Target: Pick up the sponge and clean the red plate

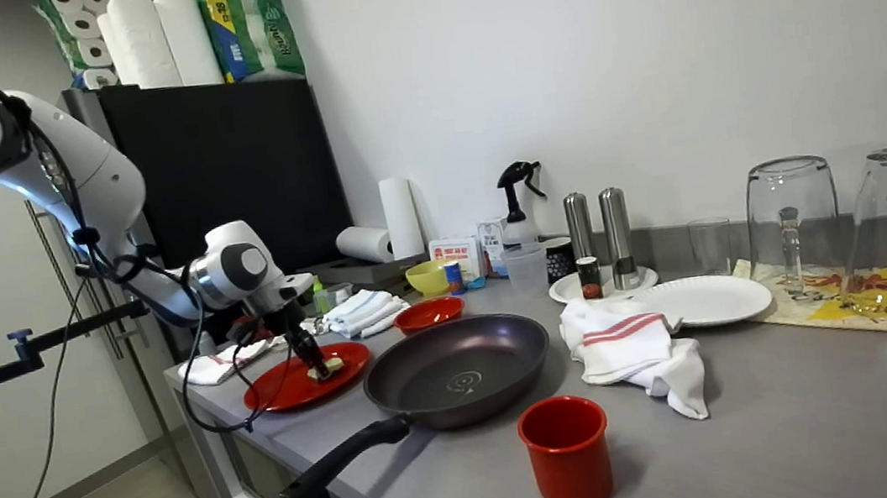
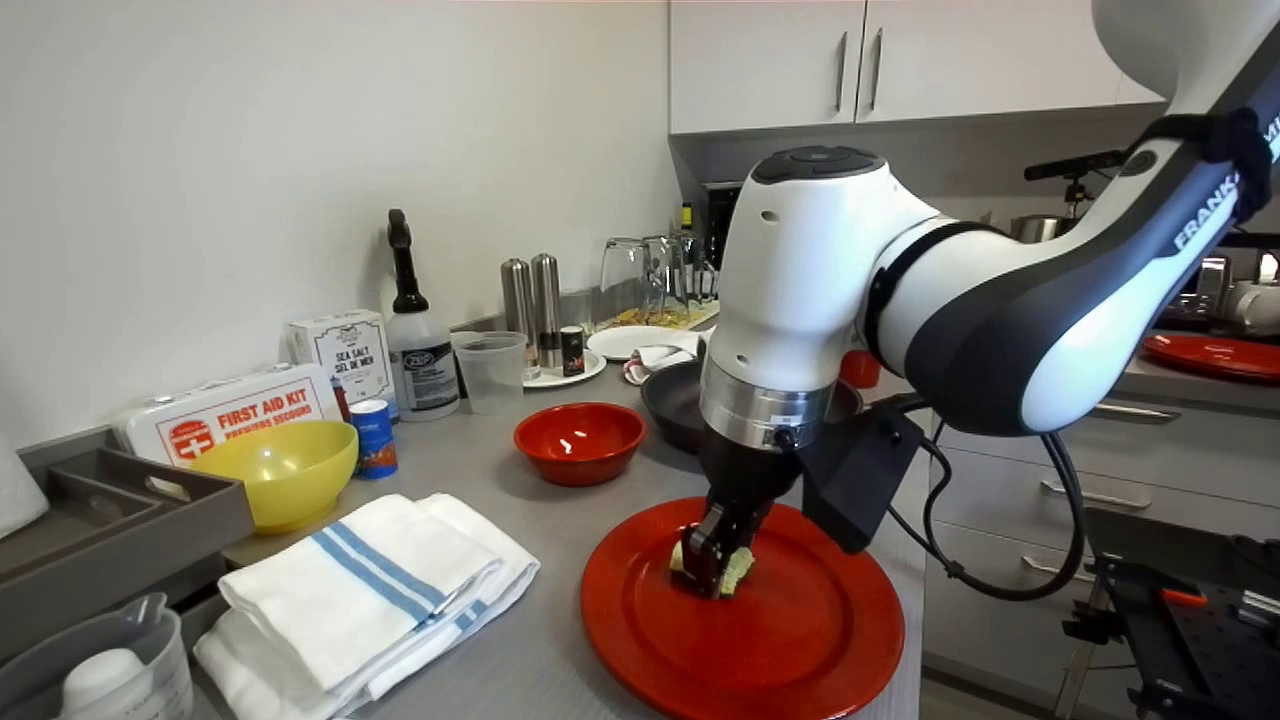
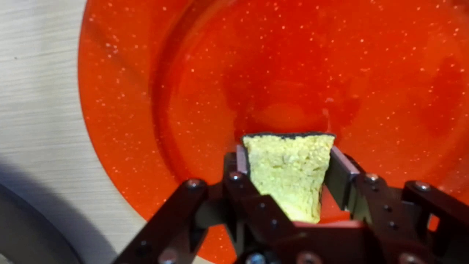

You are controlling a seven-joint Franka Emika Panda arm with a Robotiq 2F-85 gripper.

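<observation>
The red plate (image 1: 279, 392) lies flat on the grey counter, near its front edge; it also shows in an exterior view (image 2: 760, 665) and fills much of the wrist view (image 3: 285, 73). The sponge (image 3: 287, 176) is pale yellow with a dark far edge. It is over the inner part of the plate and appears to touch it; it also shows in both exterior views (image 1: 331, 366) (image 2: 738, 570). My gripper (image 3: 291, 159) points down over the plate, its two fingers pressed on the sponge's sides. The sponge's underside is hidden.
A black frying pan (image 1: 459, 378) stands close beside the plate, its handle past the counter edge. A small red bowl (image 2: 580, 445), folded white towels (image 2: 370, 590) and a yellow bowl (image 2: 285, 475) are nearby. A red cup (image 1: 568, 458) stands beyond the pan.
</observation>
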